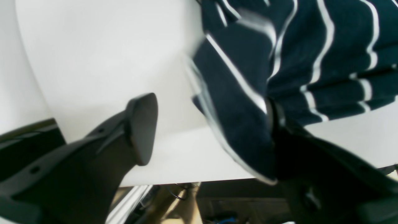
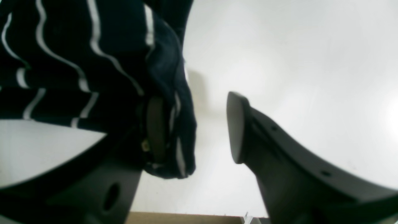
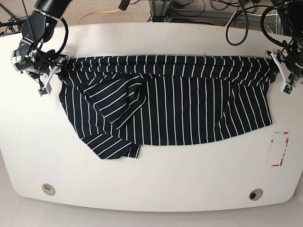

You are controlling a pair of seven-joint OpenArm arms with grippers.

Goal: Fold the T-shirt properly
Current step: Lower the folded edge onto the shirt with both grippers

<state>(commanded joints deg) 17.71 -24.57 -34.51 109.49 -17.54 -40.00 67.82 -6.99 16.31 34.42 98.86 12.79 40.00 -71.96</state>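
Observation:
The dark navy T-shirt [image 3: 165,104] with thin white stripes lies spread across the white table [image 3: 151,179], its top edge pulled into a straight line between both arms. My left gripper [image 1: 206,124] is open at the shirt's right corner [image 3: 271,71]. Fabric [image 1: 295,46] drapes over one of its fingers [image 1: 279,124], while the other finger [image 1: 141,127] is bare. At the shirt's left corner my right gripper [image 2: 194,127] is open too, with cloth [image 2: 77,46] wrapped over one finger [image 2: 155,130] and the other finger [image 2: 236,127] free. The lower left part of the shirt [image 3: 113,146] is bunched and creased.
A red-marked rectangle [image 3: 279,149] sits on the table at the right. Two round holes [image 3: 47,189] [image 3: 255,194] lie near the front edge. Cables [image 3: 236,19] run behind the table's far edge.

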